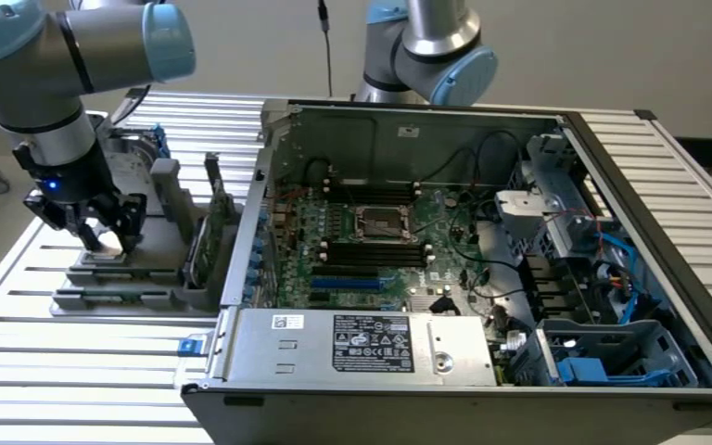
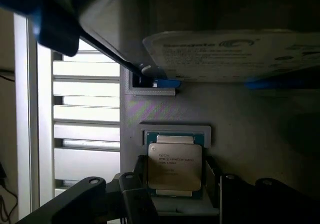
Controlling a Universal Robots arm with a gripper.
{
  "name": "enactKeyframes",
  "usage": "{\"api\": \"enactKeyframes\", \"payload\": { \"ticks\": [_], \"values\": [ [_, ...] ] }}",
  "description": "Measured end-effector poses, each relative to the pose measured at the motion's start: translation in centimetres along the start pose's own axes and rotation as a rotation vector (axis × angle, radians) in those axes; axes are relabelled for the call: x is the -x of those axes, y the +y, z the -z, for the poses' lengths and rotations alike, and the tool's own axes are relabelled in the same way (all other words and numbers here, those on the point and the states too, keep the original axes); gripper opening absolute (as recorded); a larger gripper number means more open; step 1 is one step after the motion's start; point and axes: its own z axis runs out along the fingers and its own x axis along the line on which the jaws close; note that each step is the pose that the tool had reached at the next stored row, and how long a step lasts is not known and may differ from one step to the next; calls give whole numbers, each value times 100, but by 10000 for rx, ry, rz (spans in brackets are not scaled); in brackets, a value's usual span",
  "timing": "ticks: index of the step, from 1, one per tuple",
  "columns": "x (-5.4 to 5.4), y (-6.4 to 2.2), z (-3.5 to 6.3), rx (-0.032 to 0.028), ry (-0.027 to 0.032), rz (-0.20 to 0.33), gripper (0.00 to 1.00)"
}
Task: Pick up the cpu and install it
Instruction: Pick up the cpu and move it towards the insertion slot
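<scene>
The cpu (image 2: 175,166) is lying in its holder (image 1: 127,276), uninstalled. The tool (image 1: 101,245) is sitting over it; I cannot tell whether it is gripping.

Arm: the silver-grey tubular metal arm with pale blue joint caps (image 1: 53,56) enters at the upper corner on the exterior view's left. Its joints are folded so that the last link drops steeply downward.
Wrist: the dark cylindrical wrist section (image 1: 69,176) stands upright and points straight down, with a small blue light (image 1: 53,195) glowing on its side.
Pincer: the black two-fingered metal pincer (image 1: 99,243) hangs directly under the wrist and in line with it, tips lowest.
Fingers: the two black fingers (image 2: 134,199) stand spread apart and roughly parallel, with a wide gap between them.
</scene>
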Motion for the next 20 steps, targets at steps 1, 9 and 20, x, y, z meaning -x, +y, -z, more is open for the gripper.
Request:
{"api": "enactKeyframes", "payload": {
  "ticks": [1, 9, 20],
  "values": [
    [0, 0, 0, 12, -1, 1, 54],
    [-8, 2, 110, 89, -3, 7, 54],
    [-15, 7, 609, 95, -2, 7, 54]
  ]
}}
